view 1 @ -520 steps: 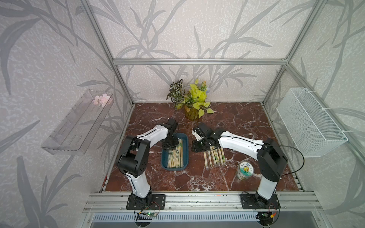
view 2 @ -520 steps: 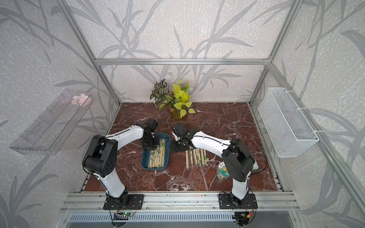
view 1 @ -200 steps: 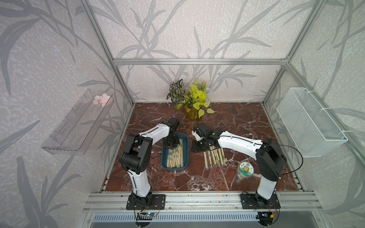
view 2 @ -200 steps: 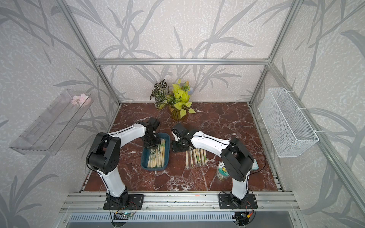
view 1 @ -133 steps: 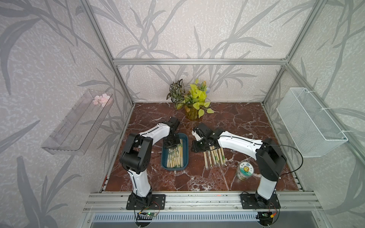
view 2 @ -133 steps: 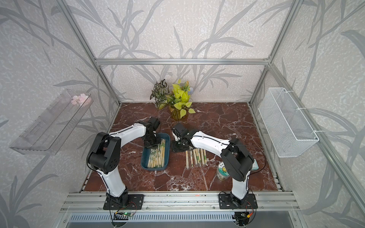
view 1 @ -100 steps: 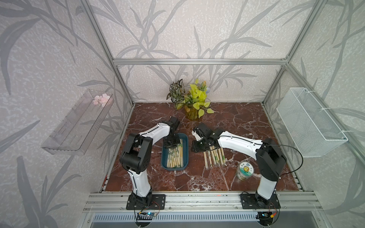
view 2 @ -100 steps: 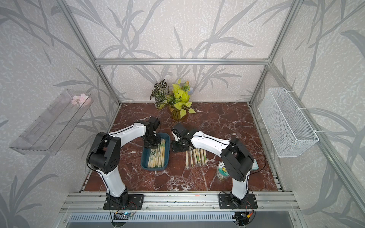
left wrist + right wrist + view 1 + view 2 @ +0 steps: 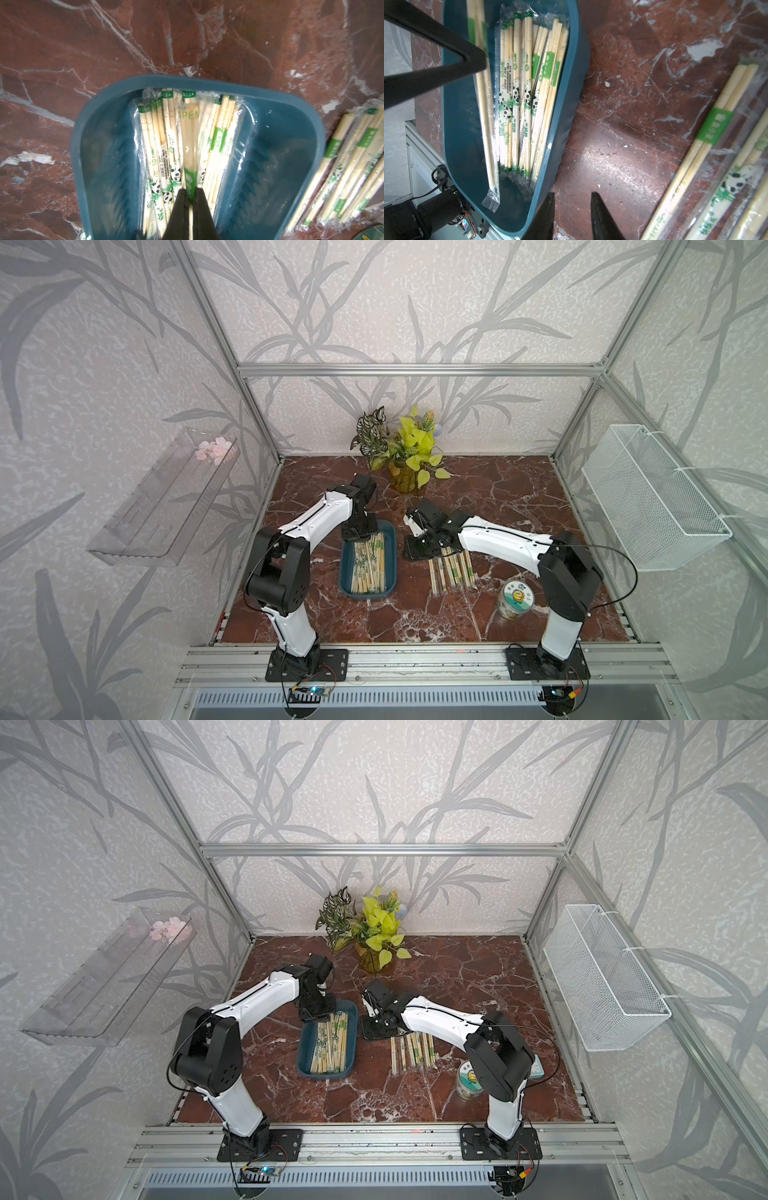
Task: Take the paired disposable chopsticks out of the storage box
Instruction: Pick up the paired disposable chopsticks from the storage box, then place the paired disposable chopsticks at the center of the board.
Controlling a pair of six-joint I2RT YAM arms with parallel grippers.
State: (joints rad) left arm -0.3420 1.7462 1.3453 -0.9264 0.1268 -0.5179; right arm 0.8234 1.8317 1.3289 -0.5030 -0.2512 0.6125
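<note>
A shallow dark teal-blue plastic storage box with rounded corners sits on the red-brown marble counter, close in front of the left arm. Inside it lie the paired disposable chopsticks: thin pale bamboo sticks in clear sleeves with green labels and small panda marks, bunched lengthwise along the middle of the box.

The left claw is rising above the far end of the box. Its black fingers are pressed together on one sleeved pair, pinching it at the green label. In the right wrist view this pinched pair runs at a slant, a little apart from the rest of the bundle, with the tail of its sleeve near the box wall. Whether that tail touches the box floor cannot be told.

The right claw hangs over bare counter just beside the box, fingers spread with nothing between them. It is between the box and a row of sleeved chopstick pairs lying side by side on the counter to the right.

A small round jar with a green-and-white lid stands near the right arm. A potted plant with yellow-green leaves stands at the back of the counter. A white wire mesh basket hangs on the right wall, and a clear acrylic shelf hangs on the left wall.
</note>
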